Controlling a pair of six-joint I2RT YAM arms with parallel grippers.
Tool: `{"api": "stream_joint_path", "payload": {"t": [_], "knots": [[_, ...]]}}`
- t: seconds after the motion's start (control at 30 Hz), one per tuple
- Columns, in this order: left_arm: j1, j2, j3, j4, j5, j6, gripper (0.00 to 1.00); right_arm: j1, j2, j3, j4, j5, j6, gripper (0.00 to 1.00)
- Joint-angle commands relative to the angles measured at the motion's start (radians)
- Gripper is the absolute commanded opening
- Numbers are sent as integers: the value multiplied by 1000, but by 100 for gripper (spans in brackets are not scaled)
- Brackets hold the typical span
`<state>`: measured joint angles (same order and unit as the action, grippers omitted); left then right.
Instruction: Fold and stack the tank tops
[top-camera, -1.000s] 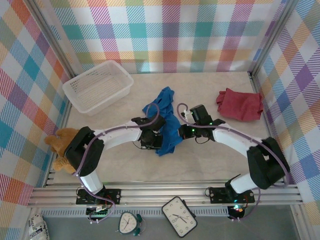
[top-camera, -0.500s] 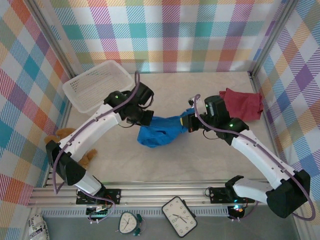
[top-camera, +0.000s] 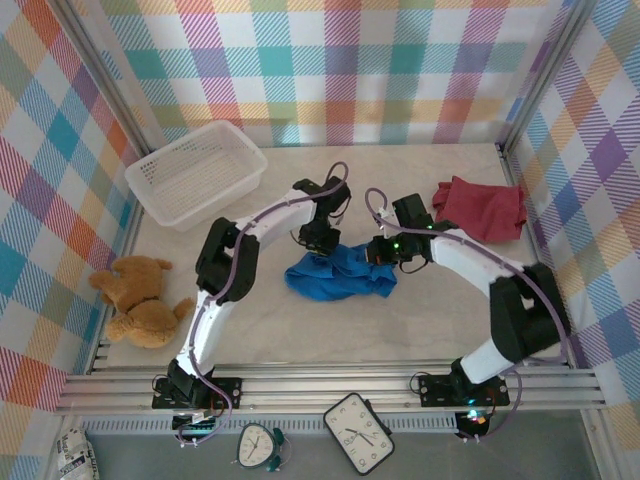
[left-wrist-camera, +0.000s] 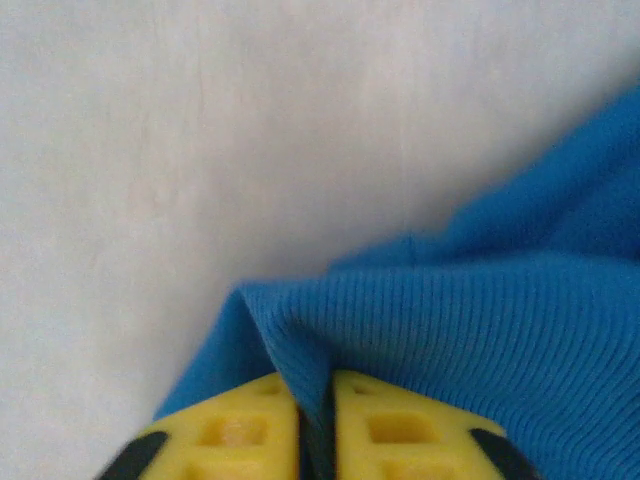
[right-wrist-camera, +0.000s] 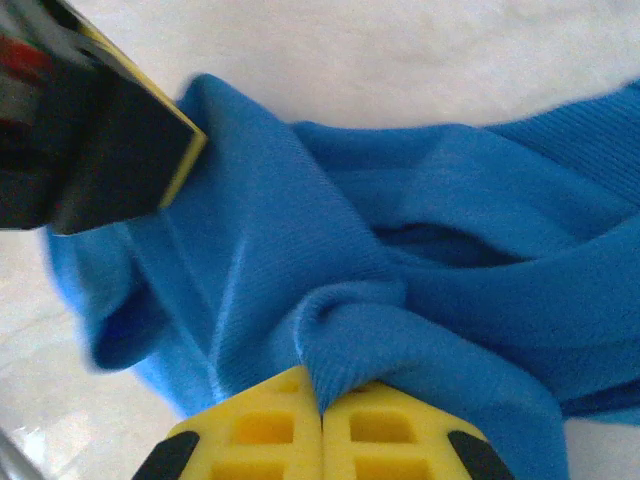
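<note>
I've brought the blue top (top-camera: 338, 275) down from its stretch onto the middle of the table (top-camera: 440, 320), still rumpled, left claw (left-wrist-camera: 316, 400) and right claw (right-wrist-camera: 322, 395) each pinched on its far edge, so the folding remains ahead.

Crumpled blue top (top-camera: 340, 276) mid-table, bunched red top (top-camera: 481, 208) far right

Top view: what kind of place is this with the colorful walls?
Likely a robot test booth, not a home: plaid walls on a metal frame, a left arm and right arm bolted to a rail, and props like a teddy and basket.
</note>
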<state>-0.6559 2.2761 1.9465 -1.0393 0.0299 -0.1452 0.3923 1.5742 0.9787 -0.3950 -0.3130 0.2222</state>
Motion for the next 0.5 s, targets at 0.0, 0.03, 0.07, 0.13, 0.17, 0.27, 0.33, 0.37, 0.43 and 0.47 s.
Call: {"api": "stream_joint_path", "payload": {"t": [0.0, 0.03, 0.07, 0.13, 0.17, 0.27, 0.33, 0.37, 0.43, 0.47], "knots": [[7, 8, 95, 13, -49, -35, 26, -40, 72, 51, 56, -17, -13, 5], [8, 6, 101, 13, -58, -47, 30, -52, 94, 64, 62, -14, -11, 6], [8, -4, 99, 13, -67, -52, 36, -68, 123, 84, 57, -25, -12, 6], [8, -36, 81, 8, -90, -65, 48, -88, 159, 111, 50, -15, -9, 9], [7, -57, 67, 4, -95, -70, 50, -97, 174, 119, 49, -7, -9, 10], [0, -168, -30, 36, -36, -91, 55, -116, 209, 142, 43, 13, -25, 16], [-17, -243, -100, 49, -11, -117, 57, -120, 216, 151, 30, 37, -40, 17], [-29, -264, -120, 43, -12, -123, 57, -119, 217, 152, 27, 44, -46, 19], [-71, -287, -152, 22, -7, -125, 58, -120, 208, 147, 19, 50, -53, 24], [-89, -289, -160, 16, -8, -129, 57, -119, 199, 142, 19, 54, -54, 26]]}}
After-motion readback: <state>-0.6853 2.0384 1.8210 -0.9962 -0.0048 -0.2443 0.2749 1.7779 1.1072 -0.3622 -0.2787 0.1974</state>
